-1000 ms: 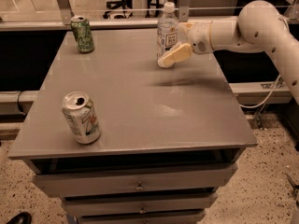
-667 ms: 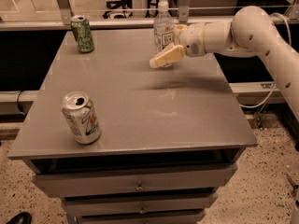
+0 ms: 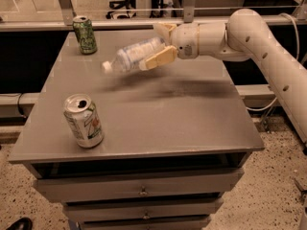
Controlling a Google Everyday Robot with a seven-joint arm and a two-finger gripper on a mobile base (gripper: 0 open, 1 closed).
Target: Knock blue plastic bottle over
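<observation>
Grey and flat, the surface (image 3: 192, 123) tops a cabinet with drawers (image 3: 139, 188) on a speckled floor (image 3: 278, 186). A metal rail (image 3: 120, 8) runs behind it.

In the camera view, the white arm (image 3: 259, 37) reaches in from the right edge over the far part of the surface. It ends in the gripper (image 3: 153, 44), which hangs above the far middle of the top. The tan fingers (image 3: 160, 57) are spread apart, not clenched, one nearer the camera and one farther.

The blue plastic bottle (image 3: 134, 55) is right at the gripper. It is tilted almost onto its side and motion-blurred. Its base end sits between the two fingers, touching the nearer one. Its white cap (image 3: 106, 67) points away from the gripper to the left and slightly down. A dark shadow lies on the surface under the bottle and gripper. I cannot tell whether the bottle touches the surface.

The green soda can (image 3: 84, 35) stands upright well to the left of the gripper, at the far left corner. The white-and-green can (image 3: 84, 121) stands upright well apart from the gripper, nearer the camera and to its left, close to the front edge.
</observation>
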